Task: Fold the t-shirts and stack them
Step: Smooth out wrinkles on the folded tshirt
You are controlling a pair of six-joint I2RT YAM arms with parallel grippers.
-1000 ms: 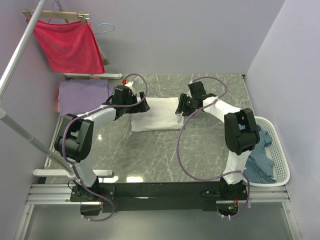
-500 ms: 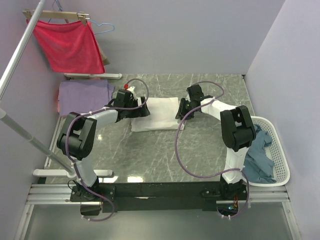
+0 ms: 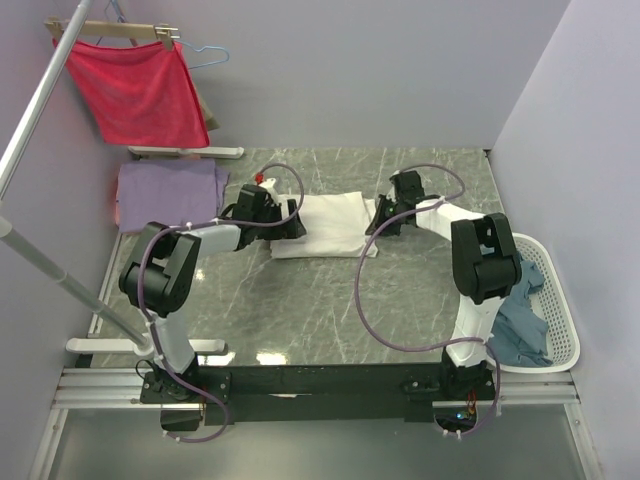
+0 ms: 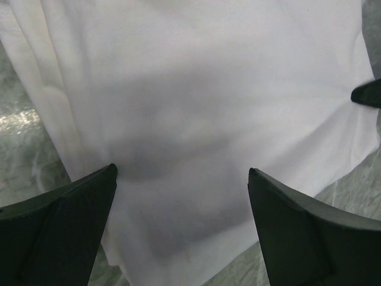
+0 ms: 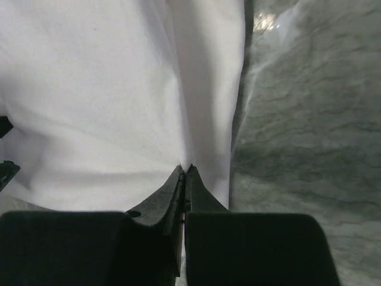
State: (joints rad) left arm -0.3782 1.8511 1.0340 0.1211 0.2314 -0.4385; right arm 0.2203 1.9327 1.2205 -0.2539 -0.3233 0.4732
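Since 1 second ago both grippers have shifted a little right over the marble table (image 3: 300, 310), and the white t-shirt (image 3: 325, 222) has slid a little right. My right gripper (image 5: 187, 168) has gone from half open to closed, pinching a crease near that tee's right edge. The tee lies mid-table as a smooth folded oblong. The left arm stretches low at its left end, with the left gripper (image 4: 181, 173) spread wide over the cloth.

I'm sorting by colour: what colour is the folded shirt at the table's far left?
That shirt is plain lavender, best seen in the top external view.
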